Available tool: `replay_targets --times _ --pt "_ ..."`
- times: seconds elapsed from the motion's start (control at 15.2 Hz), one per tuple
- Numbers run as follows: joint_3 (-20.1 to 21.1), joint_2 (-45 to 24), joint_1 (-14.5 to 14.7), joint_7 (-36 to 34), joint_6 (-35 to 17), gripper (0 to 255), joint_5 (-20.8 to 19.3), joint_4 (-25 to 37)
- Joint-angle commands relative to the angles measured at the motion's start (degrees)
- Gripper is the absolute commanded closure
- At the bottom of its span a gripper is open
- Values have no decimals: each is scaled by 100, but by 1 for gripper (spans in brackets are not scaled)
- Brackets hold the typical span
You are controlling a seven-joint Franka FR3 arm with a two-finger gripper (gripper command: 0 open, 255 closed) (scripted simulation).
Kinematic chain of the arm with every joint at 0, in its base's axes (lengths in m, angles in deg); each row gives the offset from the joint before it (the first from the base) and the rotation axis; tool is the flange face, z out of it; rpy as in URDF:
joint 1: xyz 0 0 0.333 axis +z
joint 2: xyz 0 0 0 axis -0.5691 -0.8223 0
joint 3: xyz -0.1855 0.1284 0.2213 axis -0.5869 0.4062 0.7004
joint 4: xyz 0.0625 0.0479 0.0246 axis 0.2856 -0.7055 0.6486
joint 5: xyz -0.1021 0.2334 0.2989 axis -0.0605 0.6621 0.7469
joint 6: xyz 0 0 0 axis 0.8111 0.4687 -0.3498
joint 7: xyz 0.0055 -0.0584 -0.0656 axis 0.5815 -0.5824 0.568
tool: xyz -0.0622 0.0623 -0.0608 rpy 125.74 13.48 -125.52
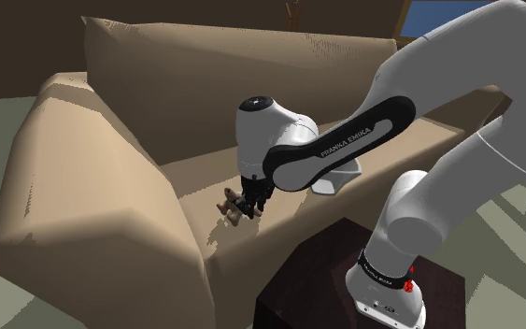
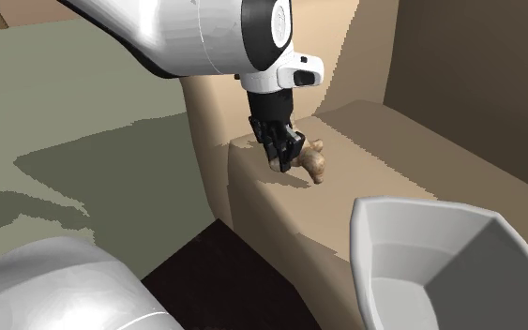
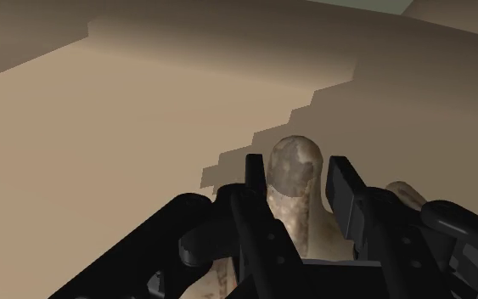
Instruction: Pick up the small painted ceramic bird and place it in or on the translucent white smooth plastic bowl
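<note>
Tan and speckled brown, the small painted ceramic bird [image 1: 229,207] lies on the seat of the big soft tan sofa [image 1: 92,187] in the shoulder view. The all-black two-finger gripper [image 1: 249,206] sits right on it. The smooth white plastic bowl [image 1: 340,179] rests on the same seat, at about two o'clock from the bird, half hidden by the white arm.

In the second exterior view we see the bird [image 2: 314,166] poking out at four o'clock from the gripper [image 2: 283,157], near the front edge of the seat. The bowl [image 2: 384,272] stands at five o'clock from the bird, well apart from it.

In the wrist view the jaws look closed on the bird, with one black fingertip [image 3: 344,191] on each side of its round pale top [image 3: 295,166].

We think the bird is light, hard and a bit slippery. It could crack if we squeeze too hard or drop it. Flat pads on two smooth sides seem best to us, not too near the top, or it may pop out. We would set it into the bowl gently.
</note>
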Motion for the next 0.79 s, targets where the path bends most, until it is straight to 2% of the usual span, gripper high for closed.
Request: replay_targets --times 0.0,0.73 --pt "1 -1 1 0 -4 255 1 0" --pt "-178 517 82 229 990 255 116 499"
